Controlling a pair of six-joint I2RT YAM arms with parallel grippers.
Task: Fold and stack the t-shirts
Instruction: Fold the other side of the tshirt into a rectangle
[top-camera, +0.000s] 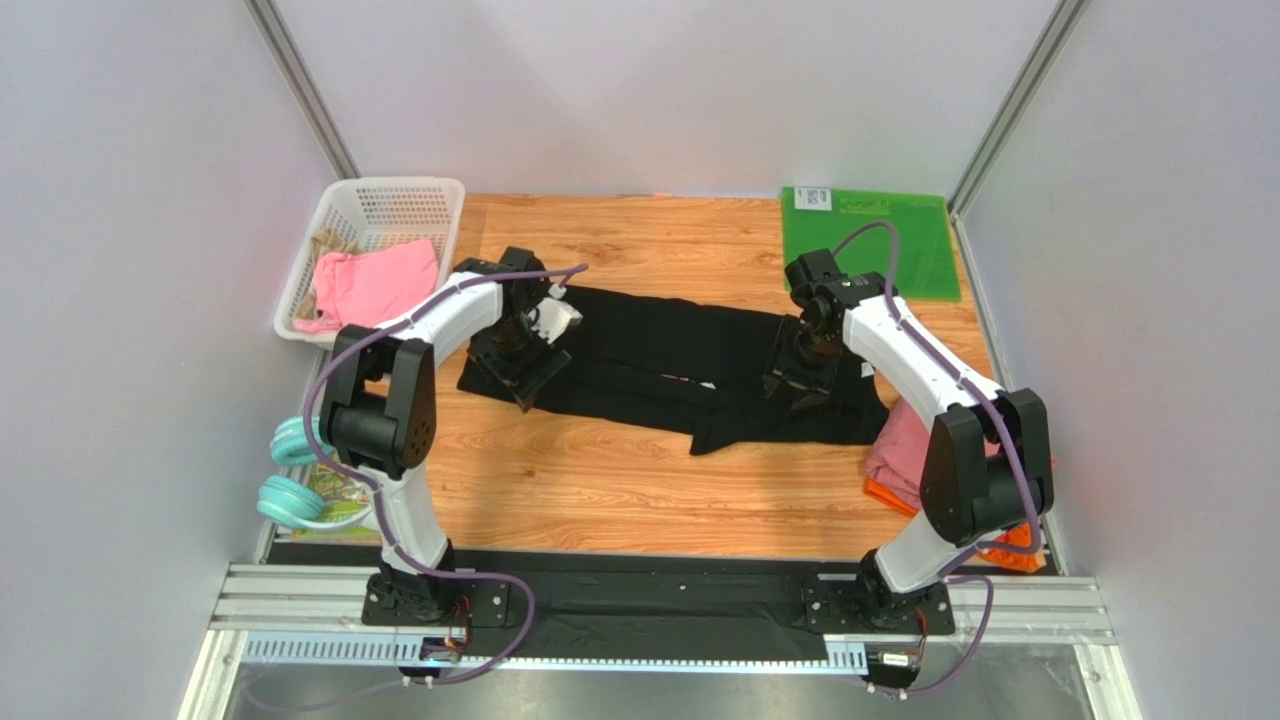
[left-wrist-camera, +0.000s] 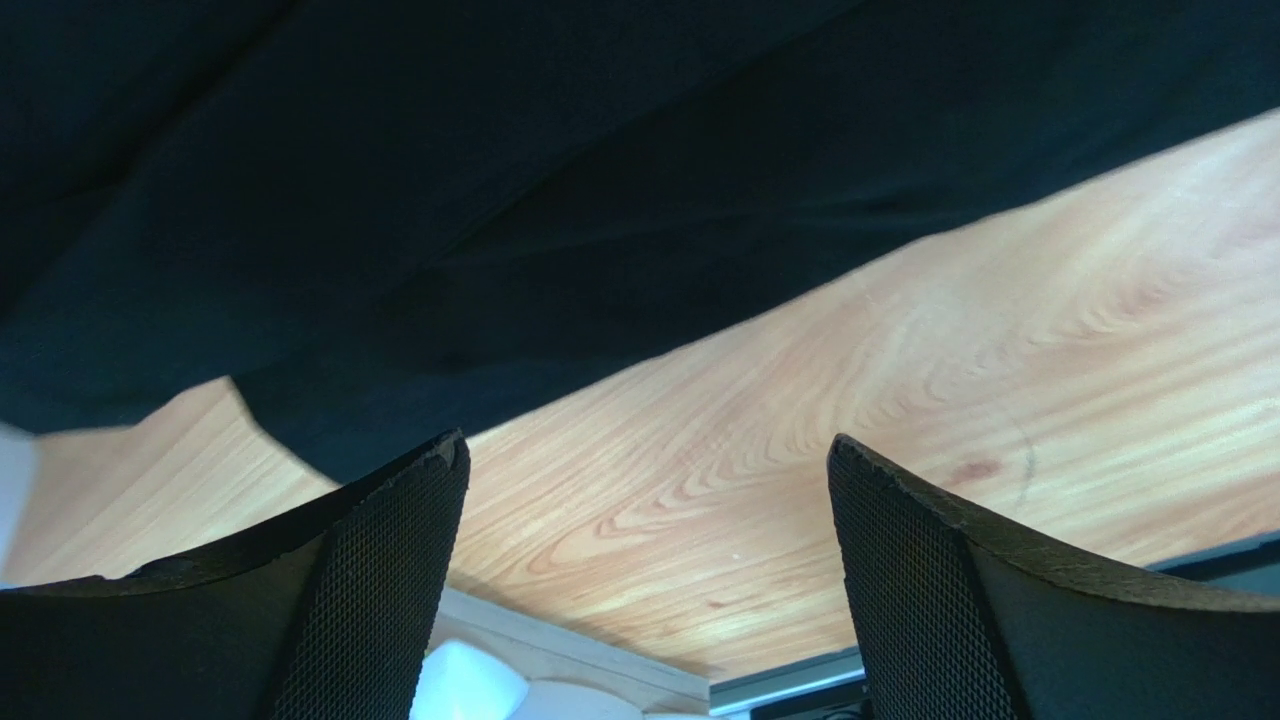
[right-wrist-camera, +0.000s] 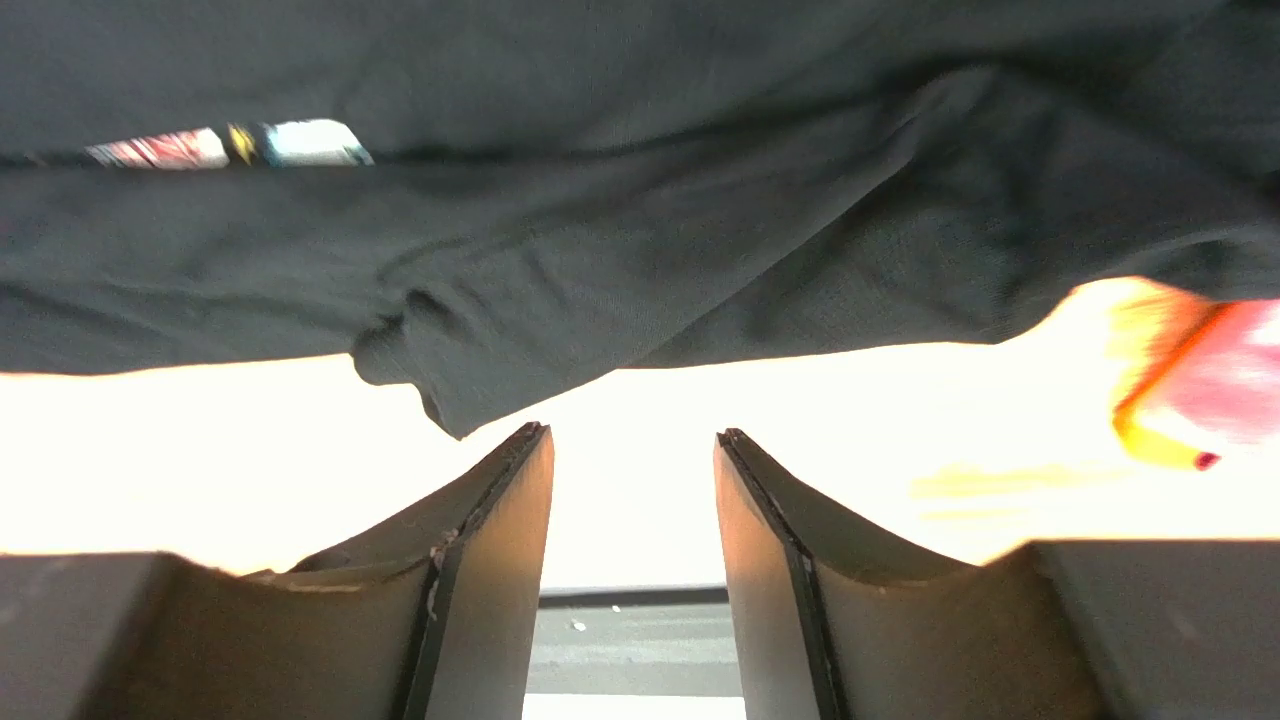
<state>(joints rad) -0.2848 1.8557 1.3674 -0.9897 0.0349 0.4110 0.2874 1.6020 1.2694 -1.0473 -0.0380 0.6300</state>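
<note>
Three pale walls (top-camera: 661, 90); black t-shirt (top-camera: 676, 357) across wooden table (top-camera: 631, 483).

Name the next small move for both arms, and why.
Probably ease the left pincer and right pincer forward onto the near edge of the large black cloth t-shirt and close: both are open and empty, the edge lying just beyond their tips.

White basket (top-camera: 394, 203) far-left, green mat (top-camera: 929, 248) far-right — teal headphones (top-camera: 290, 500) nr left edge.
</note>
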